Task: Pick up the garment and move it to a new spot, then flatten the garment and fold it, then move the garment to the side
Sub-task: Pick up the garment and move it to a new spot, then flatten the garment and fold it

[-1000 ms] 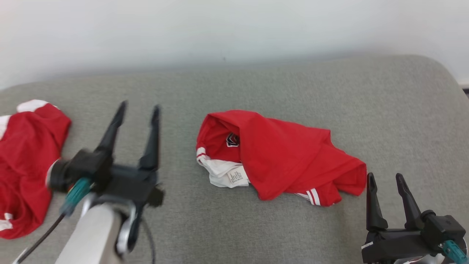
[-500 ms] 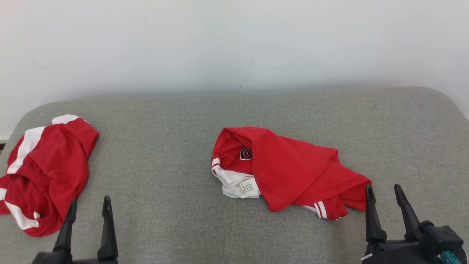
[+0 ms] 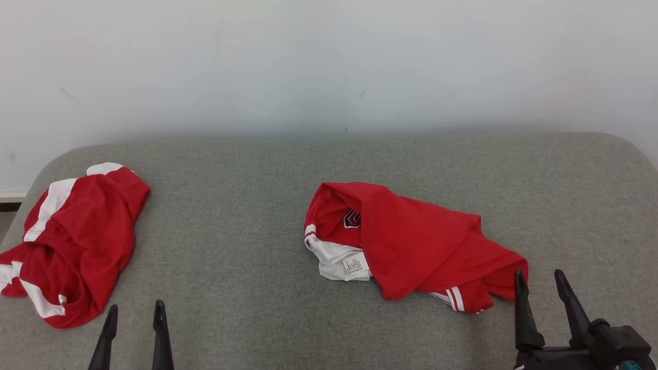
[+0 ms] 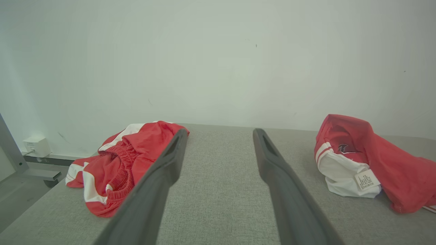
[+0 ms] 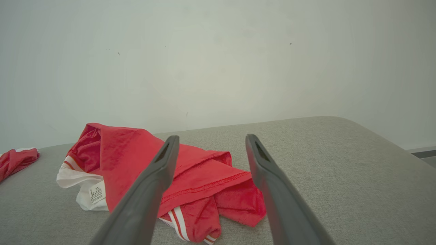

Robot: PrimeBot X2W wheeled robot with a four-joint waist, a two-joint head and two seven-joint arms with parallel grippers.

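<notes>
Red shirt lies crumpled mid-cushion, white lining and label showing. Right gripper sits just beside its near right edge, fingers spread wide, empty. Left gripper low left, wide, empty, near red shorts.

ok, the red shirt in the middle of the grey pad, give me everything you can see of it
The red shirt lies crumpled and folded over itself, in thin, soft-looking knit. Its left end shows a white panel, a printed label and a dark crest; a white-striped cuff pokes out at the near right. It rests on the grey pad. The open right gripper sits by its right end, not gripping it.
</notes>
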